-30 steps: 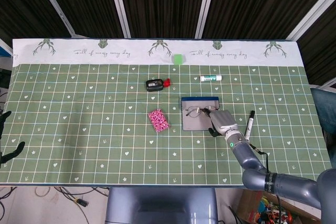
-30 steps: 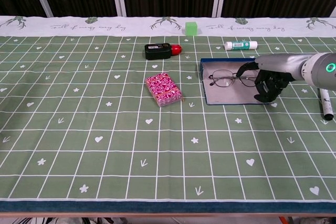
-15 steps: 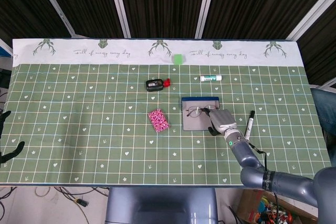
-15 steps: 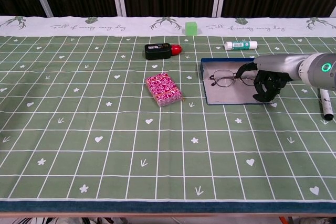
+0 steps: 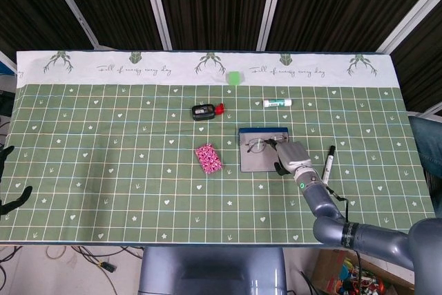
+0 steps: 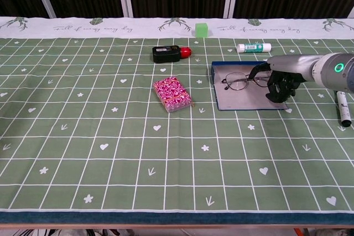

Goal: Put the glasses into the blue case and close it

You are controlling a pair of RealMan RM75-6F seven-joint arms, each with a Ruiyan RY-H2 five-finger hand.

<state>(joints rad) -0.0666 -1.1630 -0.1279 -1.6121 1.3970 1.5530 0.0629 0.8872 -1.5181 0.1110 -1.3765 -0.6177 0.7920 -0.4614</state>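
Glasses [image 6: 239, 80] are laid lengthwise, left to right, inside the open blue case [image 6: 221, 96], right of centre; their middle is touched by the right hand [image 6: 281, 81].

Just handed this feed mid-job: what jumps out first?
The right hand touches the glasses in the open blue case, right of centre. Left of the case lies a pink patterned packet; a black marker lies at the far right.
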